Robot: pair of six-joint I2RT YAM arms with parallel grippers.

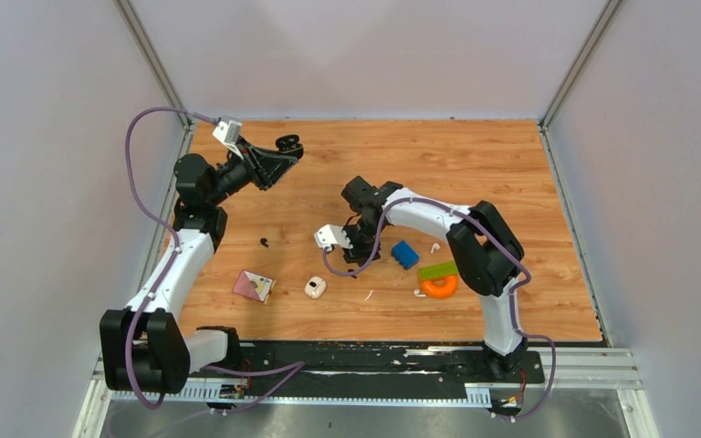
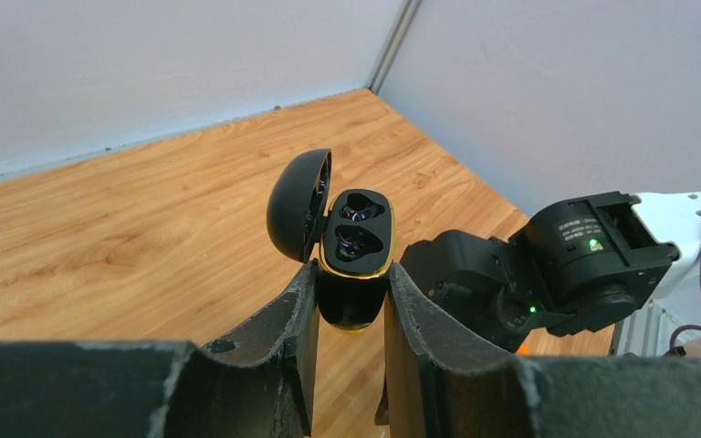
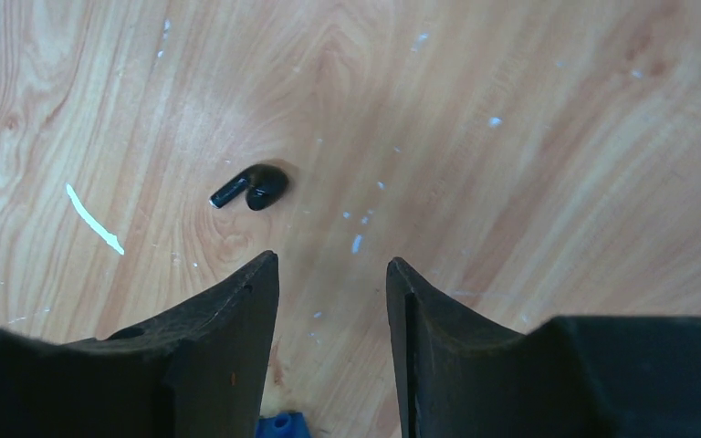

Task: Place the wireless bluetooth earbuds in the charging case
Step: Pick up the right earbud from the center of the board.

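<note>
My left gripper point(image 2: 351, 274) is shut on a black charging case point(image 2: 356, 237) with a gold rim and holds it up in the air. Its lid point(image 2: 297, 205) is open and both sockets look empty. In the top view the left gripper point(image 1: 287, 146) is at the far left of the table. My right gripper point(image 3: 331, 263) is open and empty, pointing down at the wood. One black earbud point(image 3: 251, 187) lies just ahead and left of its fingertips. Another black earbud point(image 1: 264, 243) lies left of the right gripper point(image 1: 358, 246). White earbuds point(image 1: 435, 246) point(image 1: 369, 295) lie loose.
A white case point(image 1: 315, 287) and a pink card point(image 1: 254, 286) lie near the front. A blue block point(image 1: 405, 254), a green block point(image 1: 438, 270) and an orange ring point(image 1: 439, 286) sit to the right. A thin white streak point(image 3: 94, 219) marks the wood.
</note>
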